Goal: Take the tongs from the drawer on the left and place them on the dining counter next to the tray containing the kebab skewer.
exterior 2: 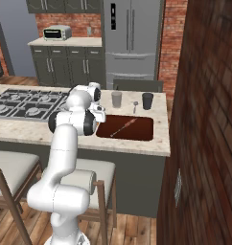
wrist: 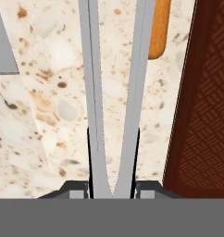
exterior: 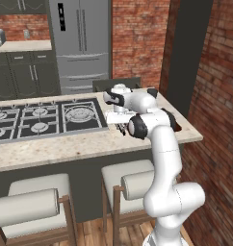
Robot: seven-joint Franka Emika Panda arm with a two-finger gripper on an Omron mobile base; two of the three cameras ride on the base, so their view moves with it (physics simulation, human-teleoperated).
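tongs [wrist: 109, 115] lie between the fingertips [wrist: 77, 190] of the hand [wrist: 112, 190] (whether gripped or just released, cannot tell), over the surface [wrist: 49, 92] just beside the tray [wrist: 204, 115].

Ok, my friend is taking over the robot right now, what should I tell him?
Gripper: the jaws sit on either side of the tongs; I cannot tell whether they grip them.
Tongs: low at the dining counter, right beside the tray that holds the kebab skewer.
Done: tongs brought over next to the tray.
Left: probably check that the tongs lie flat on the counter, let go fully, then lift the arm away.
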